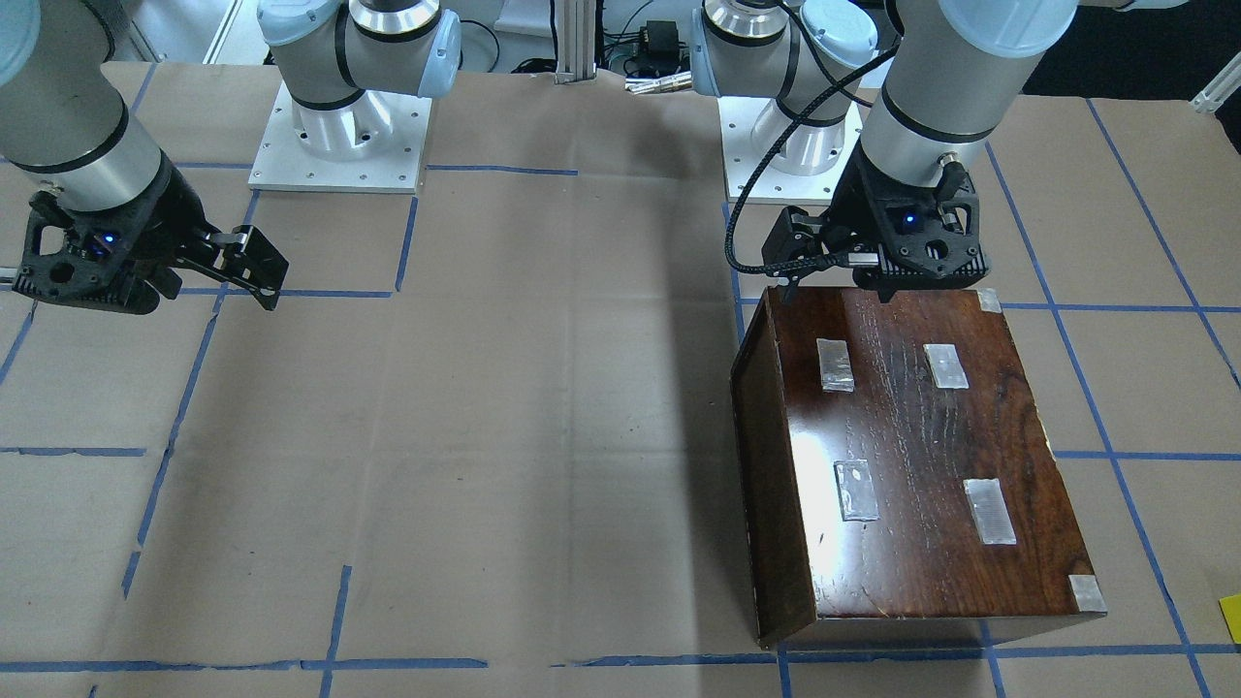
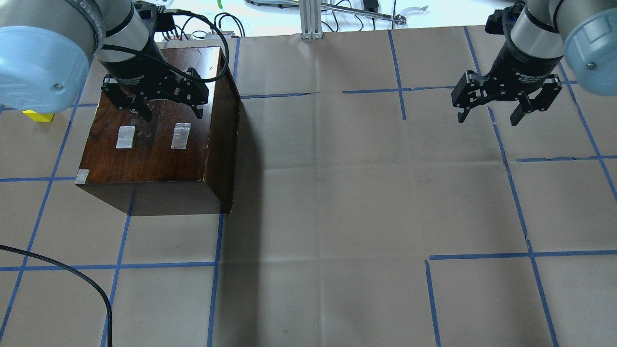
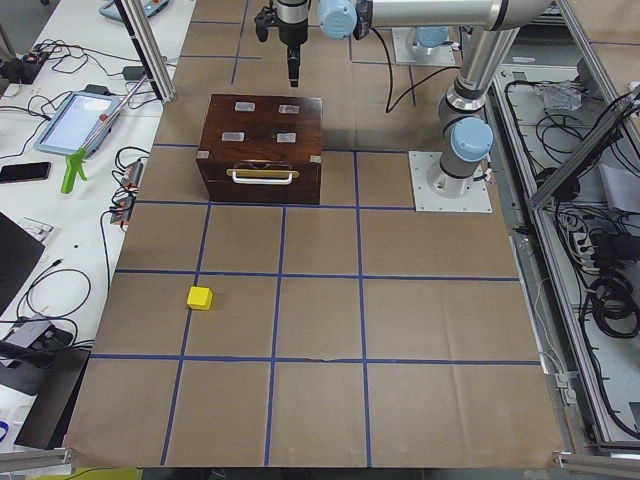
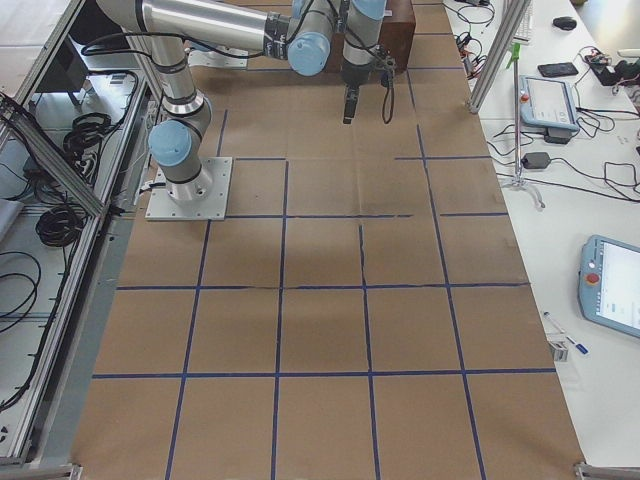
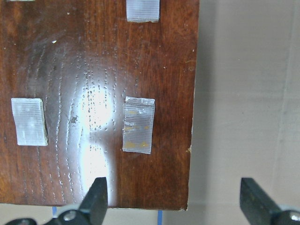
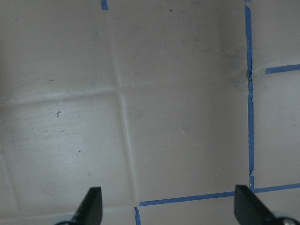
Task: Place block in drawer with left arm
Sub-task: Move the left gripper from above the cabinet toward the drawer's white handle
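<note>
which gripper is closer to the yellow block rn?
Left. The left gripper hovers open over the cabinet, and the block sits on the table beyond the cabinet's handle side. The right gripper hangs over the table's opposite end.

Nothing is coming through legibly from where I'm standing. A line of white lettering is showing on the black wrist housing above the right pincer (image 2: pixel 488 119), and a fainter one above the left pincer (image 2: pixel 173 116), but both are coming out too small and blurred to read.
</note>
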Available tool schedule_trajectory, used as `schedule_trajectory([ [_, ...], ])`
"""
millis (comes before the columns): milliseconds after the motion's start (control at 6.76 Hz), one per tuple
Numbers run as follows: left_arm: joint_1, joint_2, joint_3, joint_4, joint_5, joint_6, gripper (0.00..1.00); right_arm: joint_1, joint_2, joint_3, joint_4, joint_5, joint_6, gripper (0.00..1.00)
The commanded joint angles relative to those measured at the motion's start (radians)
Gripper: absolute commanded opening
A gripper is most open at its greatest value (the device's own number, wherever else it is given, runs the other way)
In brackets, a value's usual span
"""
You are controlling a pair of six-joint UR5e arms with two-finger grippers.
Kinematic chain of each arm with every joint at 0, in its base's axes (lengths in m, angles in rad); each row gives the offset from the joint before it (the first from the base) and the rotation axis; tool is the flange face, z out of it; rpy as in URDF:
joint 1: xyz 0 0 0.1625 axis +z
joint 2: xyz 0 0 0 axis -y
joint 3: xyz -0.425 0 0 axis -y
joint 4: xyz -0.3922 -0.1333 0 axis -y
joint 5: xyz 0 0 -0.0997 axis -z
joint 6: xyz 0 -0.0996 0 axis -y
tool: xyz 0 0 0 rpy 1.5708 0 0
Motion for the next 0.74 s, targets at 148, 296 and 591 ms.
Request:
schedule_trajectory([
  [148,0.137,-0.025,0.018,0.012,-0.017,0.035,0.99,0.000,0.001,0.000,0.000,0.000,0.000,1.00],
  [296,0.220,-0.028,0.018,0.012,-0.020,0.116,0.99,0.000,0.000,0.000,0.000,0.000,0.002,1.00],
  [591,0.358,-0.034,0.018,0.013,-0.036,0.298,0.99,0.000,0.000,0.000,0.000,0.000,0.000,1.00],
])
